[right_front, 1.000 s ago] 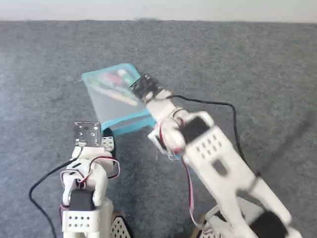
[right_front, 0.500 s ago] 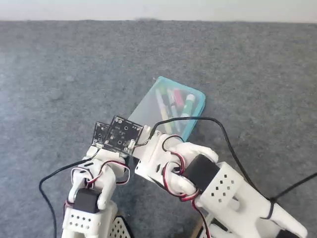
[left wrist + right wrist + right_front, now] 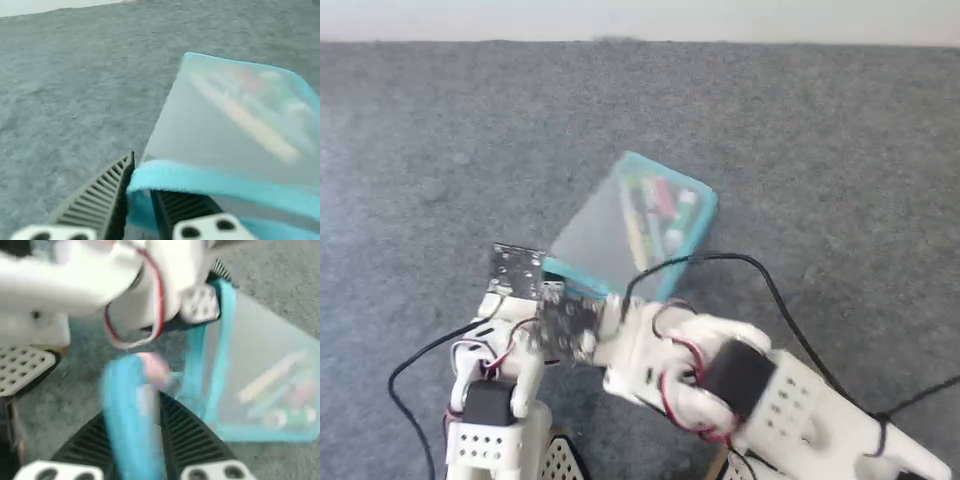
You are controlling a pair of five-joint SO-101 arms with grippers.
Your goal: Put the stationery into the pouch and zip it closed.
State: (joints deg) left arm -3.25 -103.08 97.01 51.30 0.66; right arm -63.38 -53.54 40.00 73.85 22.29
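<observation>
The clear pouch [image 3: 620, 225] with a teal edge lies on the grey carpet, with coloured pens [image 3: 655, 210] inside it. In the left wrist view my left gripper [image 3: 142, 197] is shut on the pouch's [image 3: 235, 125] near teal edge. My right gripper [image 3: 150, 410] is shut on a blurred teal strip with a pink zip pull [image 3: 152, 370], beside the pouch's [image 3: 260, 385] zip side. The pens [image 3: 277, 395] lie at the pouch's far end. In the high view the right gripper [image 3: 570, 325] sits next to the left arm's wrist [image 3: 517, 272], at the pouch's near corner.
Grey carpet [image 3: 840, 130] covers the table on all sides of the pouch. A pale wall strip [image 3: 640, 20] runs along the far edge. The two arms crowd each other at the near left, with black cables [image 3: 760, 275] looping over them.
The pouch has swung from the left toward the centre-right and turned. The right arm has come off the pouch's top and moved down and left to the near corner by the left arm.
</observation>
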